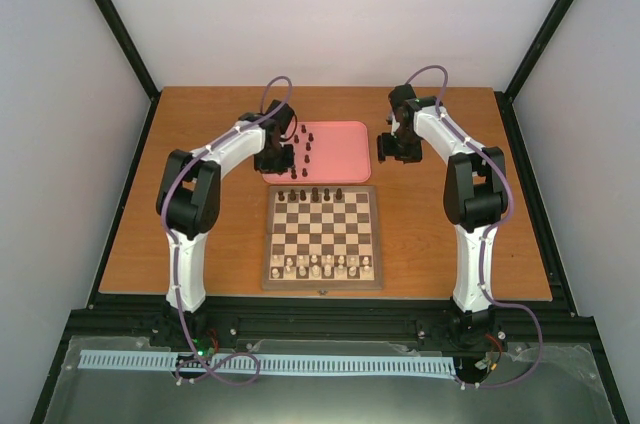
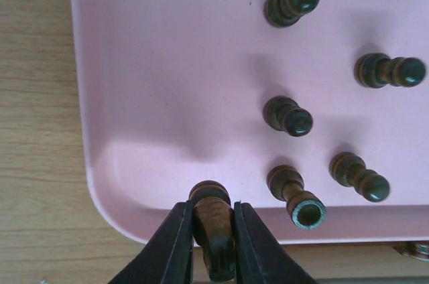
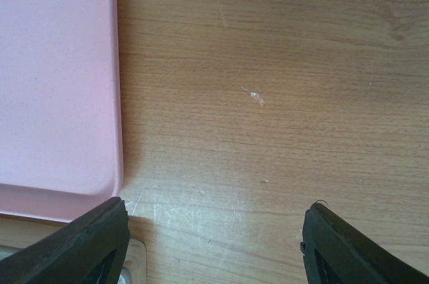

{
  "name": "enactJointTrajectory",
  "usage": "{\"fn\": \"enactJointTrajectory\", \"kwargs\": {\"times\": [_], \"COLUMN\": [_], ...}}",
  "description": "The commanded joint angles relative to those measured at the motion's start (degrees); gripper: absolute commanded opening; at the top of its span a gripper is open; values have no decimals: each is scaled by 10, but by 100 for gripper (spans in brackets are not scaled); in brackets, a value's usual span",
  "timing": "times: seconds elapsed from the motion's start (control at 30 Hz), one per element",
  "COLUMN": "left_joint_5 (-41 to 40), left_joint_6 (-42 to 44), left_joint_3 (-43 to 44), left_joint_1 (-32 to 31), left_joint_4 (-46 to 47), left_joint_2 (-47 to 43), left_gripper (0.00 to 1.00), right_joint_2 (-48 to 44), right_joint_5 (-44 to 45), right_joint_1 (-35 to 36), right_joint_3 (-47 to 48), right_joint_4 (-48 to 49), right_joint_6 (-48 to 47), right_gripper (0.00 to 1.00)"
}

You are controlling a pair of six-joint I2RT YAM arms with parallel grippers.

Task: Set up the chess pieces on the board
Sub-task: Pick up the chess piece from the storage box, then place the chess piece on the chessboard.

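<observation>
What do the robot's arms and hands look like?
The left arm and right arm are slim, with white tube-like links, chunky black joints and a purple cable looping along each. The left hand and right hand each have two black, wedge-shaped fingers.

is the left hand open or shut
Shut on a dark piece: fingers of the left hand press both its sides, at the tray edge.

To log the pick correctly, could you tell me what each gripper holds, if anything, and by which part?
The left gripper clamps a dark chess piece by its stem, above the base; the right gripper is open, holding nothing.
</observation>
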Motion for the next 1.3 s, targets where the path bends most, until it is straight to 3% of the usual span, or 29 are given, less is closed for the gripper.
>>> {"fn": "enactJointTrajectory", "kwargs": {"times": [0.0, 0.2, 0.4, 0.83, 1.27], "left_joint_5": [-17, -5, 31, 75, 86], "left_joint_6": [16, 24, 12, 37, 81], "left_joint_3": [50, 122, 184, 388, 321], "left_joint_1": [-1, -20, -88, -174, -198], "left_joint_4": [-46, -97, -117, -169, -173], "left_joint_2": [-39, -70, -51, 105, 109], "left_gripper": [11, 11, 11, 11, 11], "right_joint_2": [3, -3, -3, -6, -13], "right_joint_5": [1, 3, 9, 10, 2], "right_joint_1": [-3, -3, -3, -3, -3], "right_joint_3": [10, 3, 7, 12, -12], "right_joint_4": [-4, 0, -1, -4, 8], "right_joint_6": [-4, -3, 1, 0, 1], "right_gripper": [71, 71, 71, 71, 71]}}
